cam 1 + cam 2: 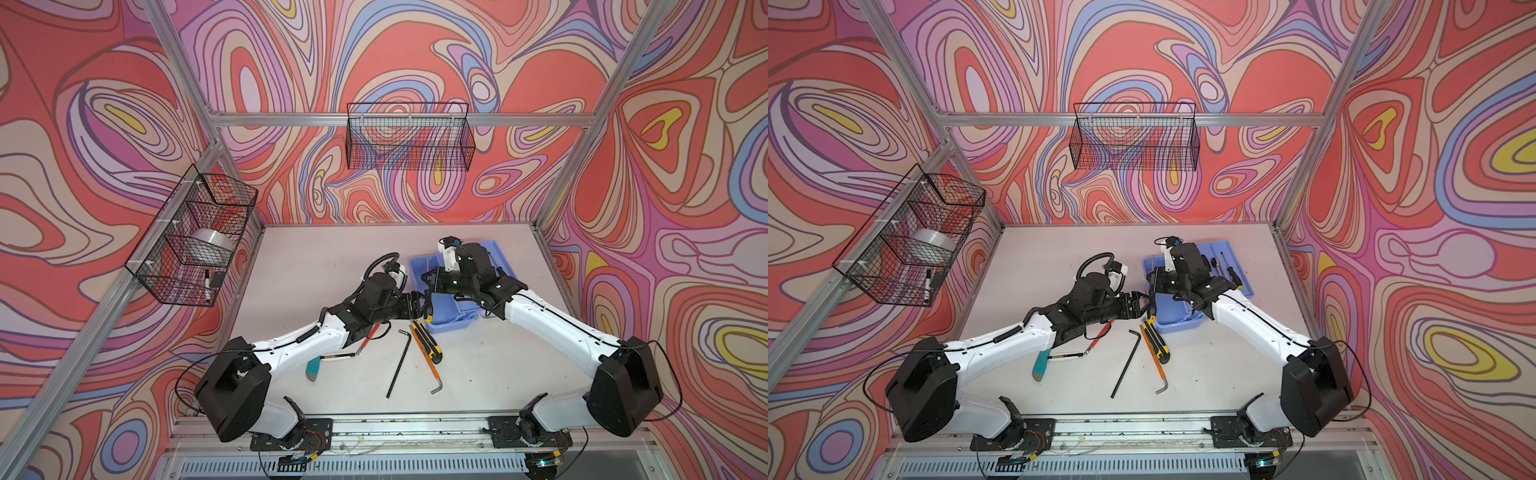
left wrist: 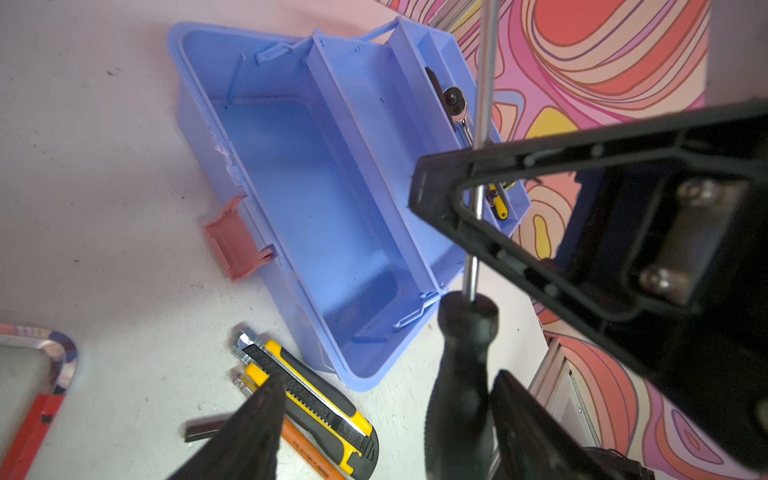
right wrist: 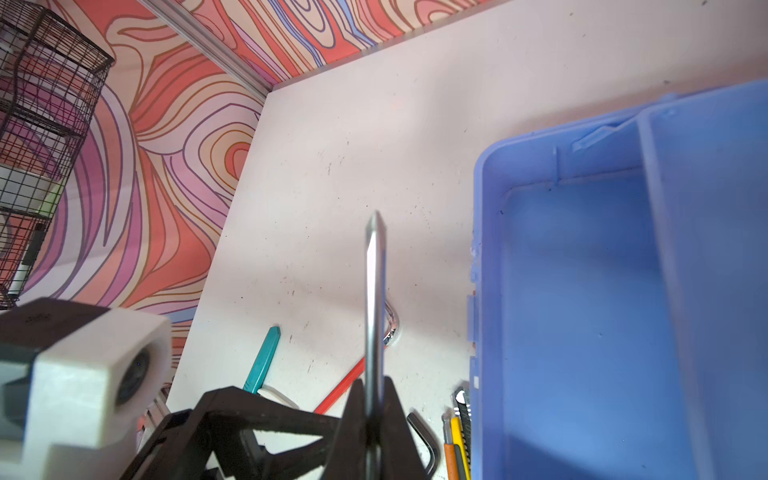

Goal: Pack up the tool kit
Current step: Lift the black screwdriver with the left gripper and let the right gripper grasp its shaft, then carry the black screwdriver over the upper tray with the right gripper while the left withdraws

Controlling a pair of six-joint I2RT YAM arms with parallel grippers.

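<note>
In both top views the toolbox is sat open on the right half of the table, with the utility knife, hex keys and other bits left loose in front (most of the packing isn't done, it's reckoned). From the left wrist, the left gripper is seen spread wide either side of the screwdriver handle; a ratchet is already trayed. From the right wrist, the right gripper is clamped on its shaft.

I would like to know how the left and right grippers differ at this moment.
The left gripper stands open; the right gripper is shut. The left one flanks the black handle of the screwdriver without clamping it; the right one pinches its metal shaft. Both meet at one screwdriver.
</note>
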